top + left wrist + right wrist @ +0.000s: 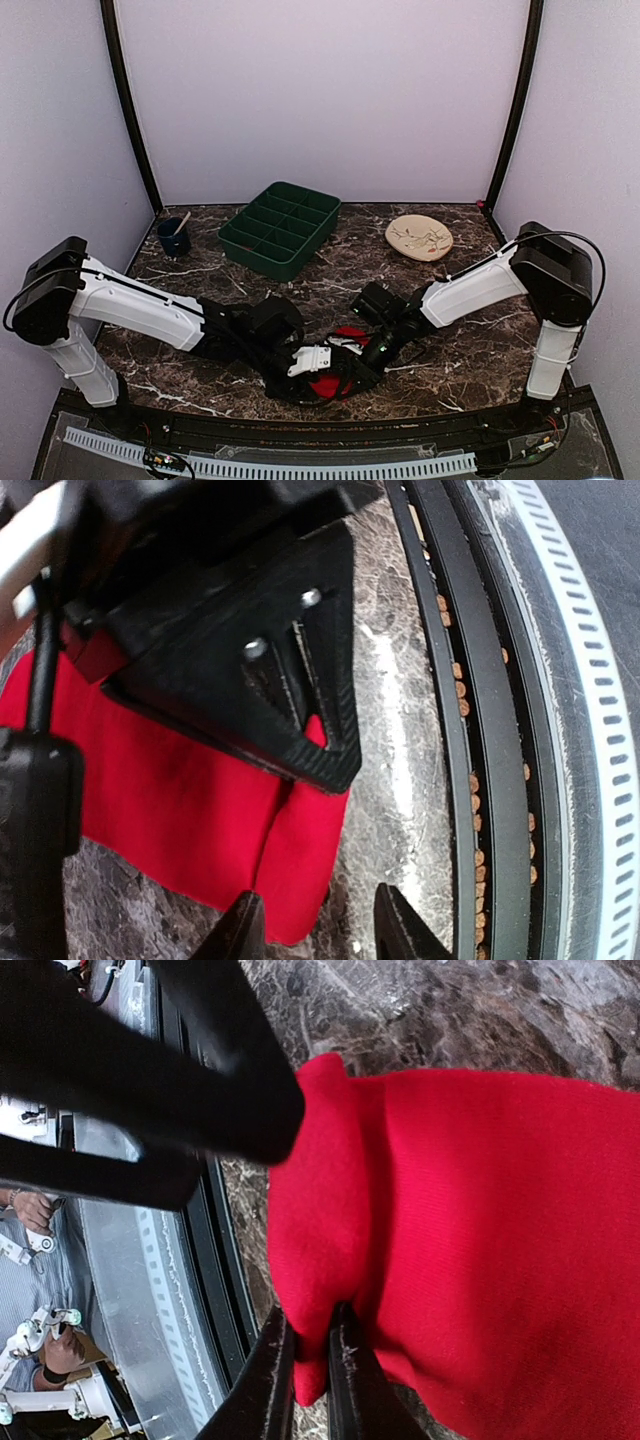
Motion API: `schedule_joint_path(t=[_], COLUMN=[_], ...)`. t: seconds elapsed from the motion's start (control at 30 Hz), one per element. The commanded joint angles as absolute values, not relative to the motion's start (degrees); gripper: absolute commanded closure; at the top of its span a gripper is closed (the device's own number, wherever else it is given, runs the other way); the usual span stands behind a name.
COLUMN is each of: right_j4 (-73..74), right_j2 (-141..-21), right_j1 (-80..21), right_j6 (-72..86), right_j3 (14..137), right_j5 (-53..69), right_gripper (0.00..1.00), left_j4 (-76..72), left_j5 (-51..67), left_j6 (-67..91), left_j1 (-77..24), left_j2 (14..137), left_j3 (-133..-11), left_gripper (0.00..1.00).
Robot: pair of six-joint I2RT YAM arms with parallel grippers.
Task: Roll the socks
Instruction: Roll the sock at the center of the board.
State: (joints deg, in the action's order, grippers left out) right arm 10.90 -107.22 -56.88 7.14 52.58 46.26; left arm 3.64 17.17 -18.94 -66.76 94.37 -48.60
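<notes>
Bright red soft fabric socks [480, 1260] lie flat on the marbled tabletop [450, 1000], right pincer [312, 1380] nipped narrow on their fold, left pincer [318, 925] half-open astride a corner.

A robot test booth — plain lilac walls [320, 90] (black corner posts [130, 110]), marble-look table [470, 350].

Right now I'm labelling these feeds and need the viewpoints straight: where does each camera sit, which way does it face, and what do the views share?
Top external: above and behind the bases, looking down at the table; the left arm and right arm show whole.
Left wrist: on the left arm, facing down past the left fingers at the socks and the table's near edge.
Right wrist: on the right arm, facing down the right fingers, which pinch a sock fold.
Shared: the red socks appear in all three.
</notes>
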Motion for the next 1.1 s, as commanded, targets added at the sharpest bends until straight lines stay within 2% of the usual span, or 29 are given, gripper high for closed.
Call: schedule_joint_path(t=[0.0, 0.5, 0.73, 0.93, 1.07], right_j4=[10.4, 11.5, 12.3, 12.3, 12.7], right_j2=[-107.8, -108.5, -108.5, -108.4, -108.3], right_j1=[-56.5, -56.4, -56.3, -56.0, -55.8], right_j6=[7.5, 6.8, 6.4, 6.4, 6.3], right_j3=[52.0, 52.2, 52.5, 52.5, 52.7], right_j5=[47.2, 48.5, 48.6, 48.6, 48.2], right_gripper=[0.88, 0.88, 0.88, 0.88, 0.87], left_j4=[5.9, 3.5, 5.4, 9.0, 11.6], left_j5=[14.5, 6.4, 7.9, 10.9, 12.5], left_j6=[-23.8, -28.7, -30.6, -31.1, -30.6], left_j1=[-68.6, -69.6, -69.6, -69.6, -69.6], left_j2=[95.0, 98.3, 100.3, 101.7, 102.4], left_j3=[-49.8, -51.1, -52.6, -54.0, -55.1], left_gripper=[0.61, 0.66, 0.67, 0.77, 0.87])
